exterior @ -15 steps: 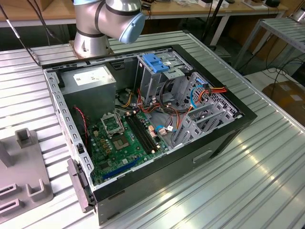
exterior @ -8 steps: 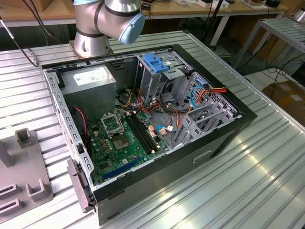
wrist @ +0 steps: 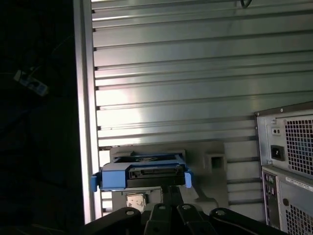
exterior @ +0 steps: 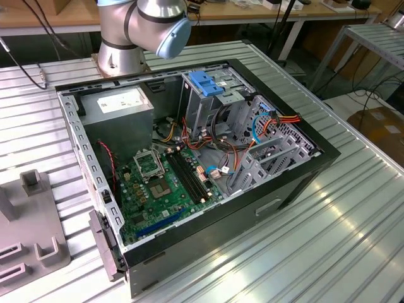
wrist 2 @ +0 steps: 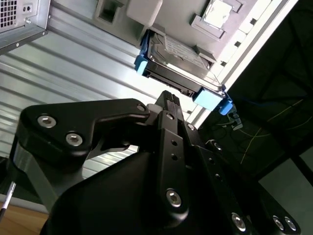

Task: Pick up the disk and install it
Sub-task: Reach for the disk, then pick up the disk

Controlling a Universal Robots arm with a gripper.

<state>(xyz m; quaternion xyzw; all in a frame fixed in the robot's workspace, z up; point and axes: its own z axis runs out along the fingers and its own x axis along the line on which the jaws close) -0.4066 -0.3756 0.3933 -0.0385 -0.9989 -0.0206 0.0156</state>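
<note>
- Disk [wrist 2: 178,56] sits in grey holder [wrist 2: 176,19], just ahead of the gripper [wrist 2: 167,96] (closed).
- Open computer case [exterior: 303,177] holds a circuit board [exterior: 164,183] and cables [exterior: 284,118].

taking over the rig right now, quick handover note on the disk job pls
gripper: right at the disk's near edge in both wrist views; whether it touches is unclear.
disk: lies on a grey holder on the ribbed table, outside the computer case.
Done: approach to the disk only.
Left: disk not yet lifted, and not yet in the drive cage.
</note>
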